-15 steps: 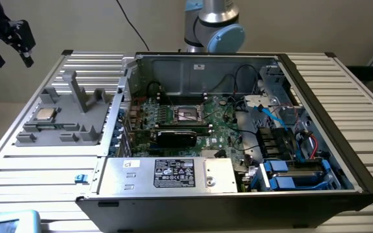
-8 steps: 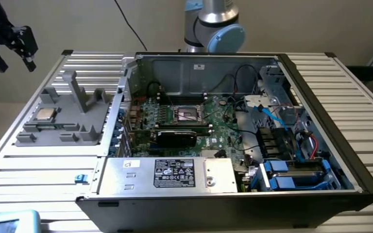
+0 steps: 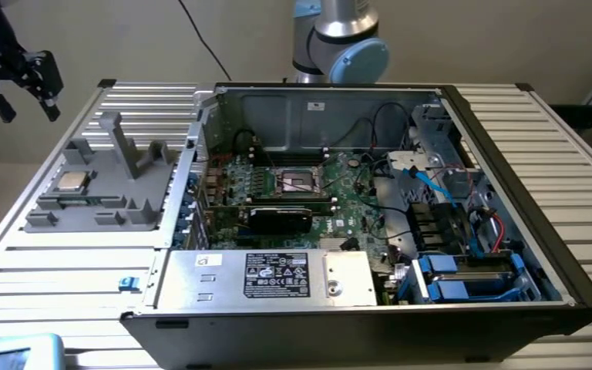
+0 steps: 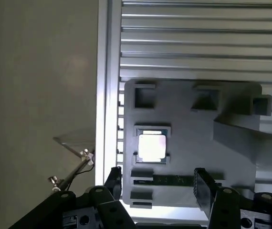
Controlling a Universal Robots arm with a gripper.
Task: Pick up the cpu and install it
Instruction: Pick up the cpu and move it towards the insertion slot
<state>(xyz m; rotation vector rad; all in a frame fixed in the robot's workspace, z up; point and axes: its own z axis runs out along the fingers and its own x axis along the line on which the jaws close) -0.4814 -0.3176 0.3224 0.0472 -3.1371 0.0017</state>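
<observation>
Basically not started: gripper [image 4: 157,175] hovering, fingers apart, over cpu [image 4: 151,147] (untouched, seated in grey holder [image 4: 183,114]), motherboard socket [image 3: 298,182] apparently empty, pick and install pending.

Looking like a robotics lab or test cell, not a home. A slatted aluminium-profile bench [image 3: 543,154] is carrying an opened desktop PC case [image 3: 378,339] with its motherboard [image 3: 353,208] exposed. A grey moulded parts fixture [image 3: 101,193] is sitting just beside it, on the exterior view's left. An industrial robot arm [image 3: 342,35] is standing at the far edge, its black end effector [image 3: 27,108] hanging over the far left corner. A plain beige wall [image 3: 121,38] is backing everything, a black cable [image 3: 201,42] running down it.
</observation>
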